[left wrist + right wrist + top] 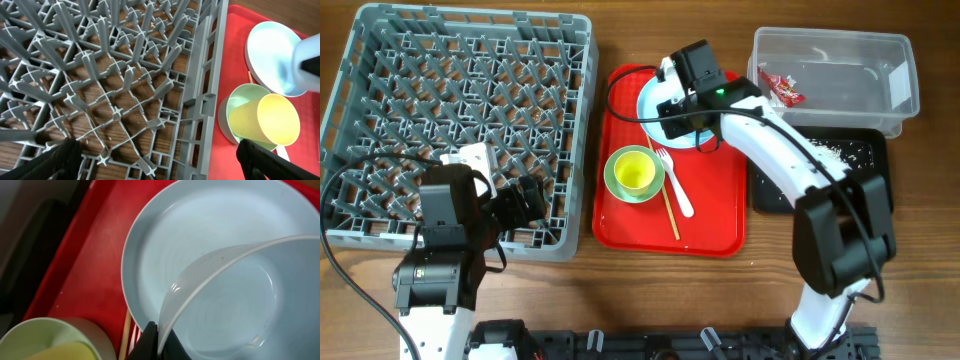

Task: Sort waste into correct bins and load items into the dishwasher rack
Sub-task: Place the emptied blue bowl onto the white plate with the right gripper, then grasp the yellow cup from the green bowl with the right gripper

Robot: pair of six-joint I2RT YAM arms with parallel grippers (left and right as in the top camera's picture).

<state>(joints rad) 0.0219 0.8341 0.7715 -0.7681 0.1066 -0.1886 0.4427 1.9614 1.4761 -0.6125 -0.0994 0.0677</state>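
My right gripper (pixel 682 102) (pixel 157 332) is shut on the rim of the pale blue bowl (pixel 250 295) and holds it tilted just above the pale blue plate (pixel 647 100) (pixel 165 245) on the red tray. The light green bowl (pixel 618 184) (pixel 235 100) holds the yellow-green cup (pixel 635 172) (pixel 265 122). The white fork (pixel 677 190) and chopsticks (pixel 670 205) lie beside it. My left gripper (pixel 525 200) (pixel 162 160) is open and empty over the front right corner of the grey dishwasher rack (pixel 578 150) (pixel 200 75). The red-and-white wrapper (pixel 785 90) lies in the clear tub (pixel 840 42). Rice scraps (pixel 830 152) lie in the black tray (pixel 872 140).
The flat red tray (pixel 715 215) sits between the rack and the bins. My right arm reaches over the black tray and the tray's right side. A white piece over the rack is part of my left arm. A cable loops out from my left arm.
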